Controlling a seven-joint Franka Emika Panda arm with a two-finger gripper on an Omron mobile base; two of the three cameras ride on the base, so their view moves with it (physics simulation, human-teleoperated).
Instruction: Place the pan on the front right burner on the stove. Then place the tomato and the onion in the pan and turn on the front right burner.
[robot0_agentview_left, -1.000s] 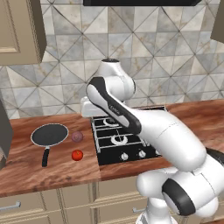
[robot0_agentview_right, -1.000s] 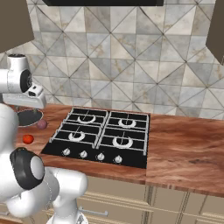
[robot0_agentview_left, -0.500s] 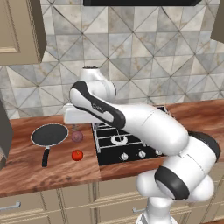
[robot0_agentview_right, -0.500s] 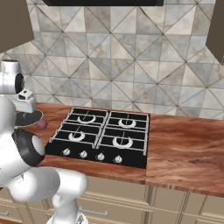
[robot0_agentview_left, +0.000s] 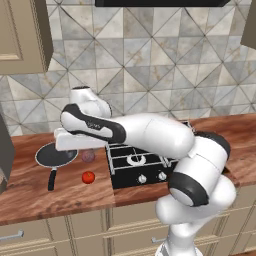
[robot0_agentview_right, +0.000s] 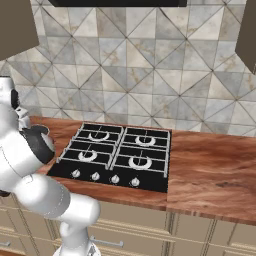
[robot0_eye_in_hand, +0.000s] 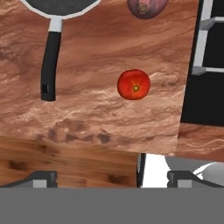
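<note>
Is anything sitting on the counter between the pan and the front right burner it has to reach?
Yes. The onion lies beside the pan, between it and the stove, and the tomato sits a little nearer the counter's front edge. The front right burner itself is bare. Lifted over them, the pan's way looks open.

Count from my cameras:
- 1 pan (robot0_agentview_left: 56, 156), one black handle on it, sitting on the counter (robot0_agentview_left: 30, 192) left of the stove (robot0_agentview_right: 119, 156).
- 1 tomato (robot0_eye_in_hand: 134, 84).
- 1 onion (robot0_agentview_left: 88, 156).
- 1 stove, 4 burners, each with a silver ring under a silver grate; the front right burner (robot0_agentview_right: 139, 163) is one of them.
- 4 silver knobs (robot0_agentview_right: 114, 179) along the stove's front edge in my right base view.
- 1 arm, 1 gripper (robot0_eye_in_hand: 111, 177) with 2 finger tips.
- 1 upper cabinet (robot0_agentview_left: 22, 37) at left.
</note>
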